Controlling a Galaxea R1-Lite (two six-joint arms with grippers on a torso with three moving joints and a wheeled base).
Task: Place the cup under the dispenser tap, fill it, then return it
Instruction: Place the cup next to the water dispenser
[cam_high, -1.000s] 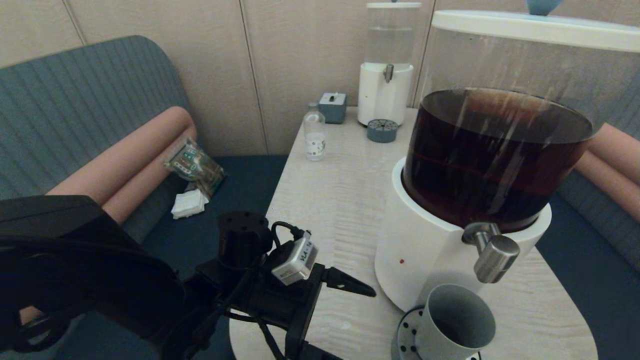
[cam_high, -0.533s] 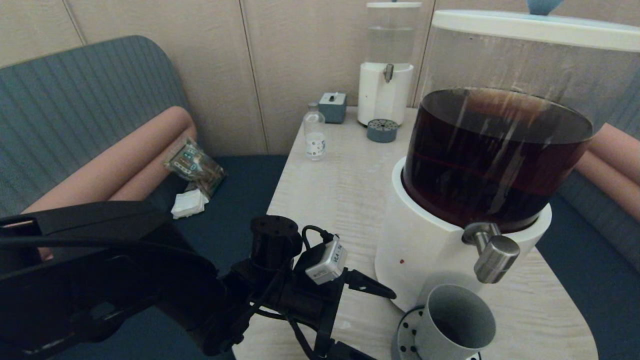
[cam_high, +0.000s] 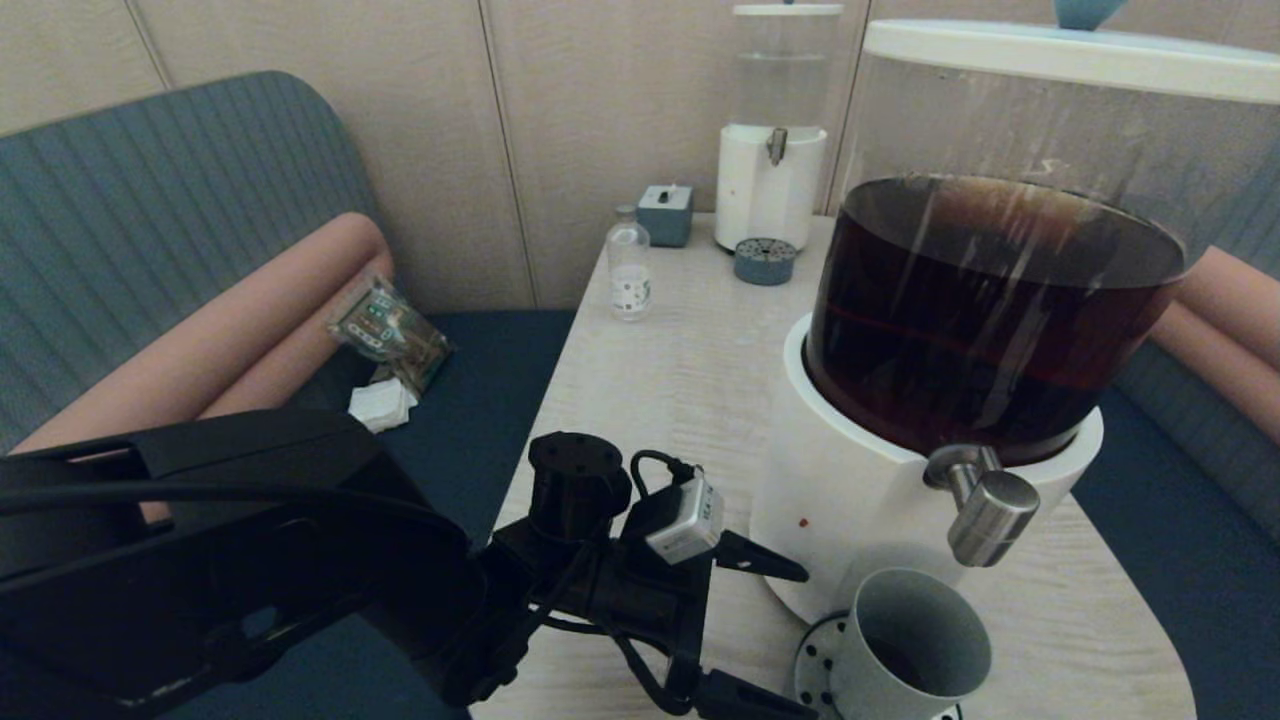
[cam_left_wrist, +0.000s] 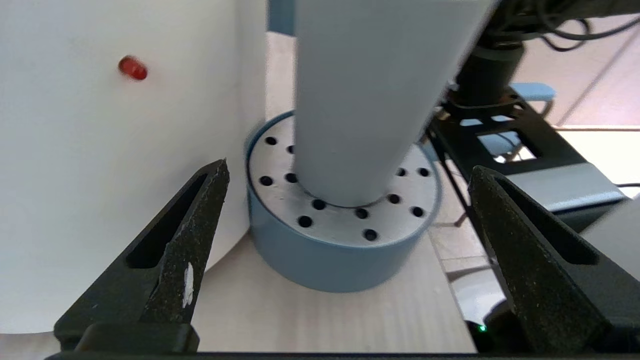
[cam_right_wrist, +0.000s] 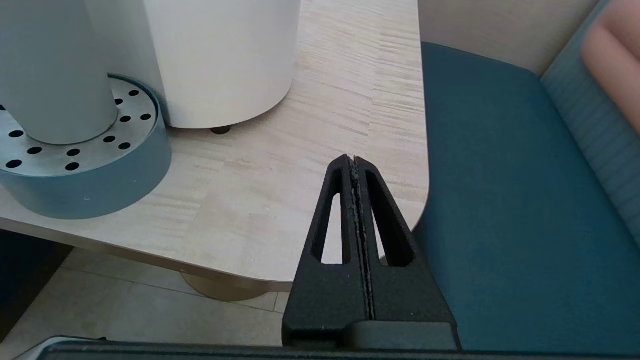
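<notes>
Cup (cam_high: 910, 645): plain grey-green, matte. Drip tray (cam_left_wrist: 320, 260): blue wall, silver top dotted with black holes. Dispenser (cam_high: 850, 500): white base with one small red dot; liquid dark brown. Tap (cam_high: 985, 510): brushed steel. Worktop (cam_high: 660, 380): pale wood grain. Left gripper (cam_left_wrist: 345, 220): black. Sofa (cam_high: 180, 200): ribbed teal, with pink bolster (cam_high: 260, 310).

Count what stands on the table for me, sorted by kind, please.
Drink dispensers: 2, the dark one and the clear one
Drip trays: 2
Cups: 1
Small clear bottles: 1
Small grey-blue boxes: 1
Total: 7
</notes>
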